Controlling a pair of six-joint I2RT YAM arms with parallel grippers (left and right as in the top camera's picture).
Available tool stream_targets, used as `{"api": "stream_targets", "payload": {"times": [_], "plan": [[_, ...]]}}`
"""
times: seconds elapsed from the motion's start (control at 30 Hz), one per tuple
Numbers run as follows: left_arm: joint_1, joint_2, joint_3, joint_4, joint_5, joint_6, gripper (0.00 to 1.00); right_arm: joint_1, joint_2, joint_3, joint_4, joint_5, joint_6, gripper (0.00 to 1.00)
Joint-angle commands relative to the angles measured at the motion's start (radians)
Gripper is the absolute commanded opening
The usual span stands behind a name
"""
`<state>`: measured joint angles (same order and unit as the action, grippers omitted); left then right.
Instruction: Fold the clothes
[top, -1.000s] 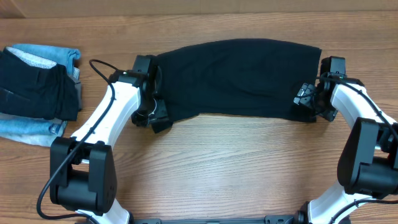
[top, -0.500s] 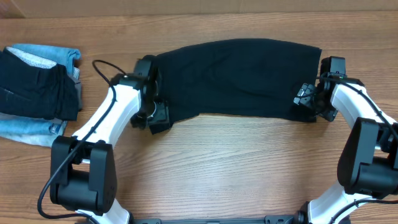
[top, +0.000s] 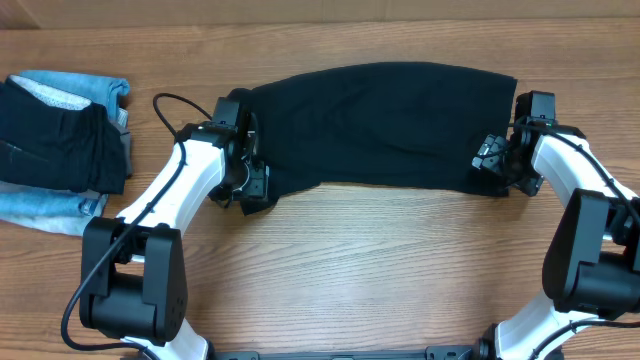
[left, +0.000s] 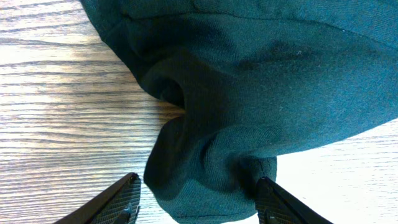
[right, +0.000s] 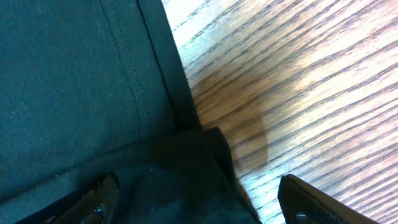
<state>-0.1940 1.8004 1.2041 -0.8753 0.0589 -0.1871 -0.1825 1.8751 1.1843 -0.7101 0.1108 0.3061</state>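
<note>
The black T-shirt (top: 380, 120) lies folded into a wide band across the far middle of the wooden table. My left gripper (top: 255, 190) is at its near-left corner, jaws open, with a bunched fold of the shirt (left: 205, 180) lying between the fingertips (left: 199, 208). My right gripper (top: 492, 160) is at the shirt's near-right corner, jaws open, with the shirt's hem and corner (right: 180, 174) between the fingers (right: 199, 205). No neck tag shows.
A pile of light-blue denim (top: 60, 205) with a dark folded garment (top: 55, 140) on top lies at the far left. Bare wooden table (top: 380, 260) spreads in front of the shirt.
The left gripper has turned slightly at the shirt's left corner. The right arm and the shirt have not visibly moved.
</note>
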Motion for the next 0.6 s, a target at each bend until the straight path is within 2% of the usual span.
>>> {"api": "stream_targets", "payload": {"times": [0.0, 0.2, 0.27, 0.3, 0.33, 0.37, 0.47, 0.57], "plan": [[0.004, 0.006, -0.007, 0.002, -0.014, -0.029, 0.62, -0.003, 0.001, -0.002, 0.002, 0.000, 0.000, 0.87], [0.004, 0.006, -0.031, 0.029, 0.028, -0.039, 0.56, -0.003, 0.001, -0.002, 0.002, 0.000, 0.000, 0.87], [0.004, 0.006, -0.077, 0.072, 0.039, -0.047, 0.59, -0.003, 0.001, -0.002, 0.002, 0.000, 0.000, 0.87], [0.004, 0.006, -0.079, 0.072, 0.039, -0.050, 0.52, -0.003, 0.001, -0.002, 0.002, 0.000, 0.000, 0.87], [0.004, 0.006, -0.077, 0.074, 0.040, -0.057, 0.26, -0.003, 0.001, -0.002, 0.002, 0.000, 0.000, 0.87], [0.004, 0.006, -0.076, 0.076, 0.043, -0.064, 0.19, -0.003, 0.001, -0.002, 0.002, 0.000, 0.000, 0.87], [0.004, 0.005, -0.050, 0.058, 0.088, -0.064, 0.04, -0.003, 0.001, -0.002, -0.002, 0.002, 0.000, 0.86], [0.004, 0.004, 0.012, 0.019, 0.188, -0.064, 0.04, -0.003, -0.001, 0.050, -0.031, 0.001, 0.000, 0.86]]}}
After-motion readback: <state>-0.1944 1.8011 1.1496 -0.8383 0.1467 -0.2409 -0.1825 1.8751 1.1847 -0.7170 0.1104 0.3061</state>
